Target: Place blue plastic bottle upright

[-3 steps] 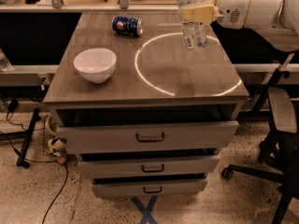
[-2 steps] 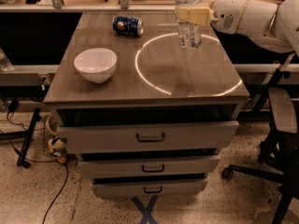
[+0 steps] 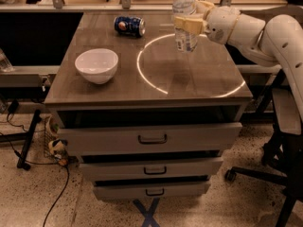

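camera view: a brown drawer cabinet (image 3: 189, 79) on speckled floor (image 3: 109, 207) carries a white bowl (image 3: 96, 65), a blue soda can (image 3: 129, 26) on its side and a lit ring (image 3: 138, 64). gripper (image 3: 188, 24) clamps the blue plastic bottle (image 3: 185, 40) upright over the ring's far edge, slightly farther left than before.

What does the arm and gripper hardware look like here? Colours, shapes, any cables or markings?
Arm: smooth, rounded white shells in bulbous segments, with a few small dark dots on them. No exposed cables or lettering visible. Gripper, at the blue plastic bottle above the far side of the table: pale yellowish-cream fingers on a rounded white wrist housing.
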`<state>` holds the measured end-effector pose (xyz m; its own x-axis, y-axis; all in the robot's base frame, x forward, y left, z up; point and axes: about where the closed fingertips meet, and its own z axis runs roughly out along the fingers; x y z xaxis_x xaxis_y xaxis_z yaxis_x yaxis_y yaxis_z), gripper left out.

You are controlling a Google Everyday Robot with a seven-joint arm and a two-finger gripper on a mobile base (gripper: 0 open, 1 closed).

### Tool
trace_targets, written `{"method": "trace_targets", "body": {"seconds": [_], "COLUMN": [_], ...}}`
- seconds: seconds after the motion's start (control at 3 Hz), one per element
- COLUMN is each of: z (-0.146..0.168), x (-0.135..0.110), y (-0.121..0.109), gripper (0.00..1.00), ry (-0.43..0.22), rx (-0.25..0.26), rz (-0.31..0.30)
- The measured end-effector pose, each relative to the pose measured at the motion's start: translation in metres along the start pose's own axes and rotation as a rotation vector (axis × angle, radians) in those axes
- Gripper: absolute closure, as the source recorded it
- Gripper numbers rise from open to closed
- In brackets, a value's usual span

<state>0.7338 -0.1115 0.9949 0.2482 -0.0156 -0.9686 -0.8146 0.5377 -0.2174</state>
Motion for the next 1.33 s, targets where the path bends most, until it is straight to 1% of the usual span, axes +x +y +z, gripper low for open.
{"method": "trace_targets", "body": {"seconds": [0.33,0.67,1.0,1.33], "z": [0.002,0.001,0.002,0.004], "x": [0.018,0.033,0.039,0.054], "y": [0.002,0.005,0.007,0.013], "gripper": [1.00,0.96,0.74,0.43], "ry": [-0.018,-0.061,-0.074,-0.062], "rx": [-0.001,0.002,-0.003,-0.012], "rz": [-0.015,0.009,0.022,0.051]}}
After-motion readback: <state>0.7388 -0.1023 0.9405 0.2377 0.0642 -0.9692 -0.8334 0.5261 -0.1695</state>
